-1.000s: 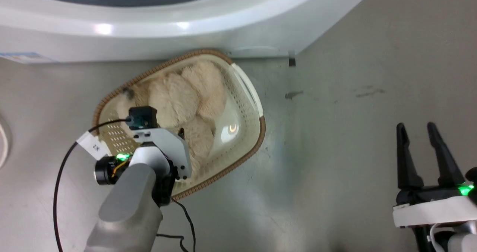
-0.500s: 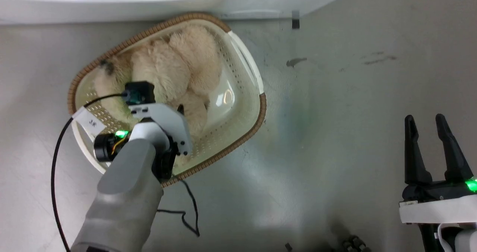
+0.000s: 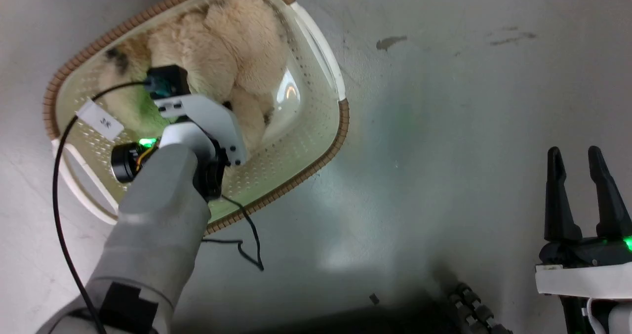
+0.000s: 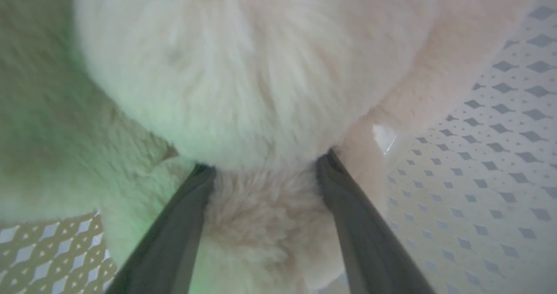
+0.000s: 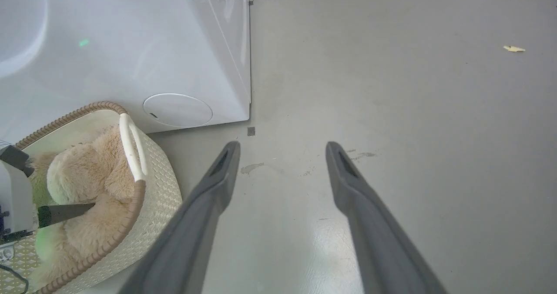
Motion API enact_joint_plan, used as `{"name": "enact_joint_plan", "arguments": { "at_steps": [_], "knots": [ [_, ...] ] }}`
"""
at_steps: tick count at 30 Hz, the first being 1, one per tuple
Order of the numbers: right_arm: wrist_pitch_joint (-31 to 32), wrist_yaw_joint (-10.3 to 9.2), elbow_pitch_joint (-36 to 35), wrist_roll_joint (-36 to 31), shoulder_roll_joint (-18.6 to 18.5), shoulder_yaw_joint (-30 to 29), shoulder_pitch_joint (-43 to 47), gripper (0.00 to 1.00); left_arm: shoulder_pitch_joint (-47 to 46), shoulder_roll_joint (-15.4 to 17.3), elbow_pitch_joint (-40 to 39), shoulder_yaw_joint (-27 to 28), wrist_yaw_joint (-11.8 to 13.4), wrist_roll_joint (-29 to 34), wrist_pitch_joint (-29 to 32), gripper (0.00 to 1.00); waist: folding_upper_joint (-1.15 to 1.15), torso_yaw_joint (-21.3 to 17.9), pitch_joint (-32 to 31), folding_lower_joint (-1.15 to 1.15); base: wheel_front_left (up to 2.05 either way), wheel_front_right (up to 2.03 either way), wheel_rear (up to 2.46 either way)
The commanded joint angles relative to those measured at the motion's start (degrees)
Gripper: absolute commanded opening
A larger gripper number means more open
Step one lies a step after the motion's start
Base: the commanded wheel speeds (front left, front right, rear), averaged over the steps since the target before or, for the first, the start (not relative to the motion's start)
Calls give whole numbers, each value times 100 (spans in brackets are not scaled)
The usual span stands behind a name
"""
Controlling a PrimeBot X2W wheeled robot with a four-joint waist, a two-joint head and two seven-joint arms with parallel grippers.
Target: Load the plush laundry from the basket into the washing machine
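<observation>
The cream-beige plush laundry [image 3: 237,52] lies curled in the oval basket [image 3: 340,126], which stands on the grey floor. My left arm reaches down into the basket. In the left wrist view my left gripper [image 4: 263,163] is open, its fingers [image 4: 191,207] pushed into the fur on either side of a lumpy limb [image 4: 256,224], beside the perforated basket wall [image 4: 478,176]. My right gripper [image 3: 574,151] hangs open over bare floor at the lower right, far from the basket. The right wrist view shows the white washing machine [image 5: 130,46] just behind the basket [image 5: 161,198] and the plush [image 5: 87,176].
A black cable [image 3: 247,245] trails from my left arm onto the floor beside the basket. A dark ribbed part [image 3: 469,304] sits at the bottom edge. The washer's round cover [image 5: 177,110] is low on its front. Open grey floor stretches to the right.
The head camera has tilted down, so the basket has slid up the picture and the washer has left it. My left gripper has come down to the plush in the basket; the right gripper has moved lower.
</observation>
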Motion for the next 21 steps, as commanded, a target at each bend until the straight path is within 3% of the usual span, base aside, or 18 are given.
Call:
{"name": "enact_joint_plan", "arguments": {
  "at_steps": [1,8,9,10,21],
  "knots": [
    [-64,3,-59,78,-9,-29,-90,100,-169,-6,265,-66,48,-119,24,100,0,-61,162,0,0,0,0],
    [-87,3,-97,115,-9,-29,-59,100,-369,-62,564,-119,111,-214,10,100,0,-87,298,0,0,0,0],
    [-87,3,-95,113,-9,-32,-53,100,-384,-76,609,-114,137,-233,52,76,0,-82,298,0,0,0,0],
    [-87,3,-91,110,-9,-35,-49,100,-399,-90,630,-113,142,-245,51,0,0,-76,297,0,0,0,0],
    [-87,3,-14,71,-9,-1,-170,100,-382,-221,680,-22,-111,-501,-224,0,0,40,142,0,0,0,0]
  ]
}}
